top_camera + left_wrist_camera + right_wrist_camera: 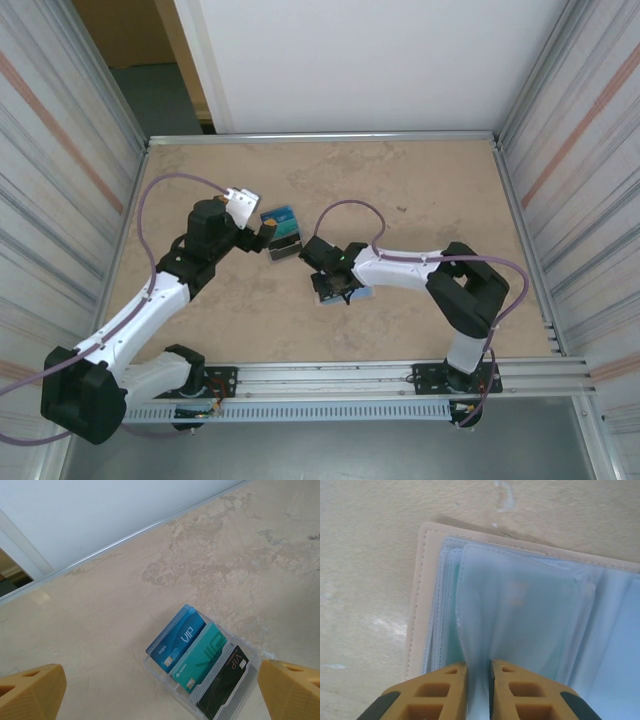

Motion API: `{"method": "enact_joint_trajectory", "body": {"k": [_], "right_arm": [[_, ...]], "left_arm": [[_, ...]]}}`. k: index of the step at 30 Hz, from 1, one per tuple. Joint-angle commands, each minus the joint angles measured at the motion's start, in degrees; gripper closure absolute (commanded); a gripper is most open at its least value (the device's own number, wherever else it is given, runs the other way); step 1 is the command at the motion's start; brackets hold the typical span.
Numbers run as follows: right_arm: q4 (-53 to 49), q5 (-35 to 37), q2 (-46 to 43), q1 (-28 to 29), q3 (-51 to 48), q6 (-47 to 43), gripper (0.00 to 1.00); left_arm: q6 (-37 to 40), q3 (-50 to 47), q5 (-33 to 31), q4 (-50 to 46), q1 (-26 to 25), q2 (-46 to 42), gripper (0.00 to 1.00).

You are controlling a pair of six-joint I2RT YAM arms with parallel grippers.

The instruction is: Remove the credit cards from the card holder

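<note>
On table (420,190): card holder (422,580) lies open near front middle, under right arm (400,268). Just beyond, clear tray (250,655) of cards (180,635); left gripper (160,677) spread wide above, empty. Meanwhile right gripper (478,672) pinched narrow on holder's blue sleeve (520,600). Risk: nothing pins holder, so pull may lift whole thing, card staying inside.

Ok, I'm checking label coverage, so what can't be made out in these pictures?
- Top view: most of the card holder, covered by the right hand.
- Right wrist view: whether the pinched sleeve holds a card; frosted plastic blurs it.
- Left wrist view: the clear tray's near corner, cut off below; the cards' small print is too small.
</note>
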Motion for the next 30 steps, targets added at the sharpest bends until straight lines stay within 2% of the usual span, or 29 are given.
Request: {"method": "enact_joint_trajectory", "body": {"k": [1,9,14,20,26,30], "right_arm": [[-3.7,4.5,-3.4,0.6,-0.8,2.6,0.83],[-6.8,10.9,-7.9,0.0,-1.8,4.6,0.83],[-8.0,11.1,-10.2,-3.6,-4.9,7.1,0.8],[-6.9,8.7,-13.4,-8.4,-9.3,9.2,0.74],[-5.8,6.8,-17.7,-12.1,-11.7,10.0,0.69],[-5.4,5.1,-21.7,-14.1,-12.4,9.7,0.61]], "left_arm": [[-1.1,1.5,1.6,0.5,-0.1,-0.7,0.01],[-0.9,1.3,1.9,0.7,-0.9,-0.5,0.01],[0.2,1.2,-0.5,0.9,-3.6,-0.1,0.01],[0.1,-0.8,-6.3,2.1,-10.3,0.5,0.01],[-3.4,-6.2,-11.1,6.0,-18.2,1.9,0.01],[-7.8,-10.3,-15.8,9.5,-24.2,4.3,0.01]]}}
